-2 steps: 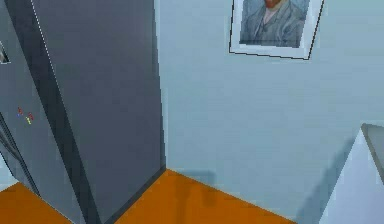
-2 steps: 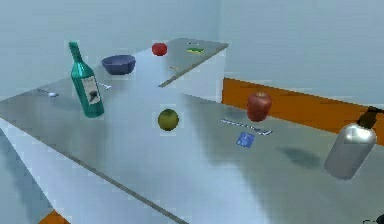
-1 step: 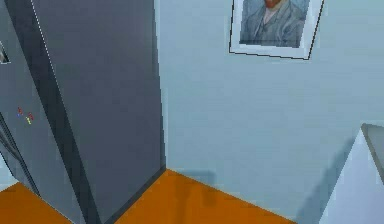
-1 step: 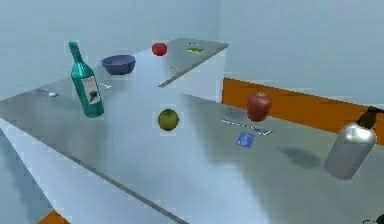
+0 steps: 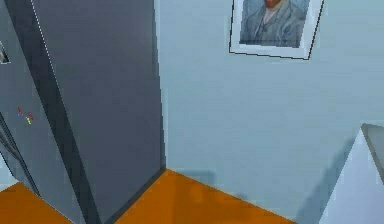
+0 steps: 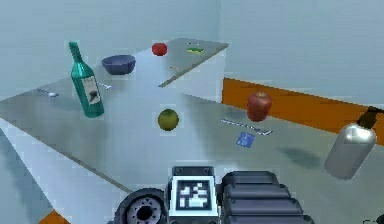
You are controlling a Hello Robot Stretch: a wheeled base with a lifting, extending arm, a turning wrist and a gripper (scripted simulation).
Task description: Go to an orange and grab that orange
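Note:
A small round yellowish-green fruit lies near the middle of a pale countertop in the arm side view. A red apple stands to its right, farther back. At the bottom edge shows the arm's end: a white marker square, a dark ribbed body and the gripper's dark round part left of the marker. The gripper's far end cannot be made out, so I cannot tell whether it holds anything.
On the counter stand a teal bottle, a dark bowl, a small red thing, a grey spray bottle, a utensil. Forward view: tall grey door, framed portrait, orange floor, white counter corner.

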